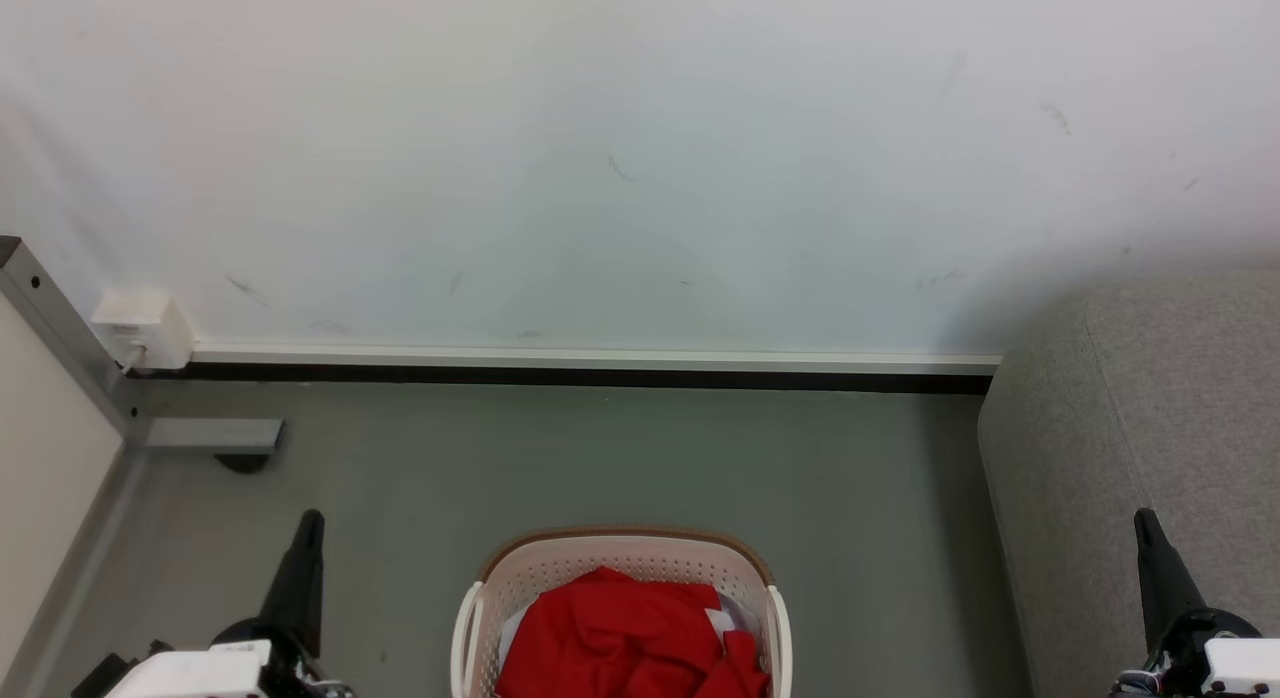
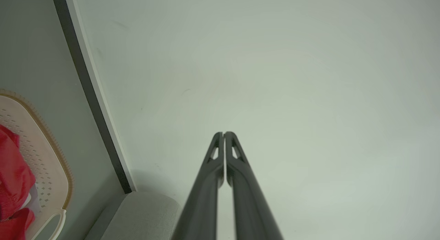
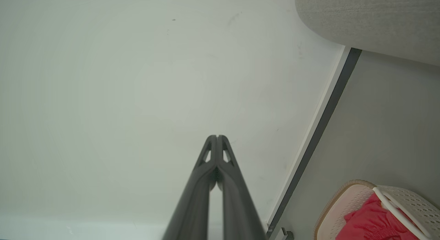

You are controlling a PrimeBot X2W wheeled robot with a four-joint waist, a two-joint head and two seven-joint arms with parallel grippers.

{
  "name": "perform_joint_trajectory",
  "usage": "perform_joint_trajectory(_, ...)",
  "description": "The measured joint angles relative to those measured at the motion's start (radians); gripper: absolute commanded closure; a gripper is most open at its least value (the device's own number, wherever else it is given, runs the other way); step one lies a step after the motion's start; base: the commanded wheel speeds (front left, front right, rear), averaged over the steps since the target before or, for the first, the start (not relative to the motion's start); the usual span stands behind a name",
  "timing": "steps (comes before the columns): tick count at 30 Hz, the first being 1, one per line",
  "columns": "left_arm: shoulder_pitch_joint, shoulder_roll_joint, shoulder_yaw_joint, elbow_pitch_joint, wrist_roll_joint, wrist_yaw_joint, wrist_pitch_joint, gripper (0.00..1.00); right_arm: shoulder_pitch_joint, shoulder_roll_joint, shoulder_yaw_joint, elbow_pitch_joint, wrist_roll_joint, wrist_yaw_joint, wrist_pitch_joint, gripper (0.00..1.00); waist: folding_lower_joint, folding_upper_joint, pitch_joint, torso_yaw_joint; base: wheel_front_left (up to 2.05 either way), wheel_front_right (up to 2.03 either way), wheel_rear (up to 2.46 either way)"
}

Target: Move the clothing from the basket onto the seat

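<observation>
Bright red clothing (image 1: 625, 633) lies heaped in the white perforated basket (image 1: 560, 568) with a brown rim, on the floor at the bottom centre of the head view. The grey sofa (image 1: 1140, 428) stands to the right of it. My left gripper (image 1: 308, 526) is at the lower left, shut, its fingertips touching with nothing between them (image 2: 223, 134). My right gripper (image 1: 1143, 523) is at the lower right in front of the sofa, also shut and empty (image 3: 217, 137). Both wrist views catch the basket (image 2: 41, 157) (image 3: 347, 198), the red clothing (image 2: 12, 178) (image 3: 374, 222) and a sofa corner (image 2: 141, 216) (image 3: 371, 20).
A white wall (image 1: 640, 158) with a dark skirting strip (image 1: 590, 376) closes the far side. At the left stand a grey metal frame (image 1: 60, 338) with a foot (image 1: 215, 436) and a white wall box (image 1: 145, 328). Grey floor (image 1: 620, 458) lies between basket and wall.
</observation>
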State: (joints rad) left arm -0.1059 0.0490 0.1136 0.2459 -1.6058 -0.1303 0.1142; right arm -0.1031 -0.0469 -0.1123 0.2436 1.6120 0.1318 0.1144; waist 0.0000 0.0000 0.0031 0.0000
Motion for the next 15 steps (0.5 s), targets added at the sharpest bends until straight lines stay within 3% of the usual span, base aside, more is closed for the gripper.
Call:
perform_joint_trajectory(12, 0.0, 0.0, 0.0, 0.0, 0.0, 0.0, 0.0, 1.0, 0.0, 0.0, 0.0, 0.0, 0.0, 0.0, 0.0, 1.0, 0.0, -0.0001, 0.0, 0.0, 0.0, 0.0, 0.0)
perform_joint_trajectory(13, 0.002, -0.001, 0.0, 0.004, 0.001, 0.0, -0.001, 0.0, 0.003, 0.001, 0.001, 0.003, 0.0, 0.0, -0.001, 0.0, 0.0, 0.0, 0.0, 0.0, 0.0, 0.0, 0.0)
perform_joint_trajectory(15, 0.016, -0.006, -0.002, 0.021, 0.001, 0.0, -0.001, 0.0, 0.017, 0.008, 0.002, 0.02, 0.0, 0.0, -0.001, 0.0, 0.0, 0.0, 0.0, 0.0, 0.0, 0.0, 0.0)
